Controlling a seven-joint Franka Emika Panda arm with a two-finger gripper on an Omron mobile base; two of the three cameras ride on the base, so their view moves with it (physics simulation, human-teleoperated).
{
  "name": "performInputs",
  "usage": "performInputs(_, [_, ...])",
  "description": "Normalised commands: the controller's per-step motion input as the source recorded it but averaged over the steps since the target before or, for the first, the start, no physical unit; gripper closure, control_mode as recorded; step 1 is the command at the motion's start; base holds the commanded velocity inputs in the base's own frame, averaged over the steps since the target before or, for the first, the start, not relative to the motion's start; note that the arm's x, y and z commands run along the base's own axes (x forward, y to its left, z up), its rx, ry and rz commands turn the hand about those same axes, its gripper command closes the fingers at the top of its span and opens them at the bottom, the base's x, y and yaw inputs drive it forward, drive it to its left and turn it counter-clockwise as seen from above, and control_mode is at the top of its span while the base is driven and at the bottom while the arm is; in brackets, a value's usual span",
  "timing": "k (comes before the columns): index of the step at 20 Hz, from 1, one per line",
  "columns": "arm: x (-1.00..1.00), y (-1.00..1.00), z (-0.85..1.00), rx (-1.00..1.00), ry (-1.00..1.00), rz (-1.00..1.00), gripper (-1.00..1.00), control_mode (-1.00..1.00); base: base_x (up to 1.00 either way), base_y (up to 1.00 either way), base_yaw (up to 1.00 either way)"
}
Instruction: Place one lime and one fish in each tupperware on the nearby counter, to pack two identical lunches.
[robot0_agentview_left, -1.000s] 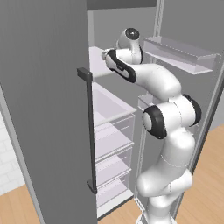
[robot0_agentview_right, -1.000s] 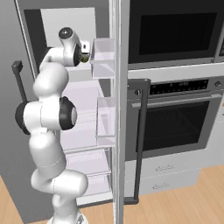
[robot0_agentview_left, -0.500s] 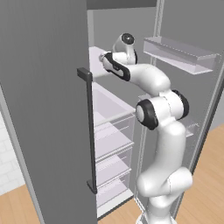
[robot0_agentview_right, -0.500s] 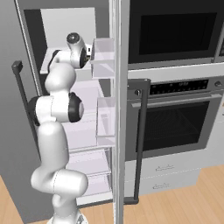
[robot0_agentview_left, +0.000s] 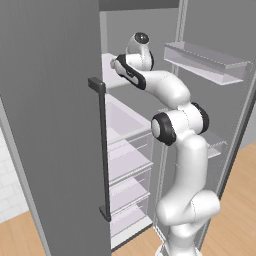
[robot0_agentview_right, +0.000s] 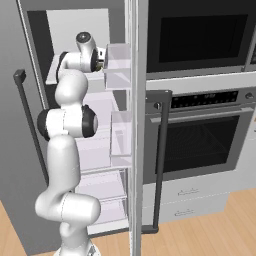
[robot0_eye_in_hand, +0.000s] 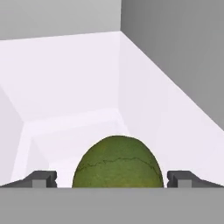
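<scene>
Step in hand: reaching for 1 lime (robot0_eye_in_hand: 117, 162) on the upper shelf (robot0_agentview_left: 112, 80) inside the open fridge (robot0_agentview_left: 50, 125); nothing looks packed yet, so this reads as an early pick.
Jaws: spread as wide as they go, 1 fingertip (robot0_eye_in_hand: 41, 178) on each side of the lime and neither seen pressing on it; the gripper (robot0_eye_in_hand: 117, 180) holds nothing.
Lime position: in the hand view it sits between the 2 tips, close to the camera, on the pale shelf floor near the white back corner.
How to do it well: keep the lime centred between the tips, ease forward until they flank its widest part, then close gently and squarely. It is round and will likely roll toward the back wall if 1 tip touches first. Lift straight up a little before drawing out, so the fruit clears the shelf lip and the door bin (robot0_agentview_right: 119, 64).
Hand view adds: the lime, its mottled skin and the gap on each side.
Base views add: the arm's long reach up into the fridge and the oven (robot0_agentview_right: 200, 135) to the right of it.
</scene>
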Motion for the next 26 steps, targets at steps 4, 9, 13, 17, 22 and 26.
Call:
performInputs(4, [0.02,0.00,-0.06,0.00,0.00,0.00,-1.00,-1.00,0.00,0.00,0.00])
performInputs(9, [0.10,-0.09,-0.05,0.00,0.00,0.00,-1.00,-1.00,0.00,0.00,0.00])
performInputs(13, [0.00,-0.05,-0.12,0.00,0.00,0.00,-1.00,-1.00,0.00,0.00,0.00])
performInputs(17, [0.00,0.00,0.00,0.00,0.00,0.00,1.00,-1.00,0.00,0.00,0.00])
performInputs(22, [0.00,0.00,0.00,0.00,0.01,0.00,1.00,-1.00,0.00,0.00,0.00])
performInputs(26, [-0.20,0.00,-0.03,0.00,0.01,0.00,1.00,-1.00,0.00,0.00,0.00])
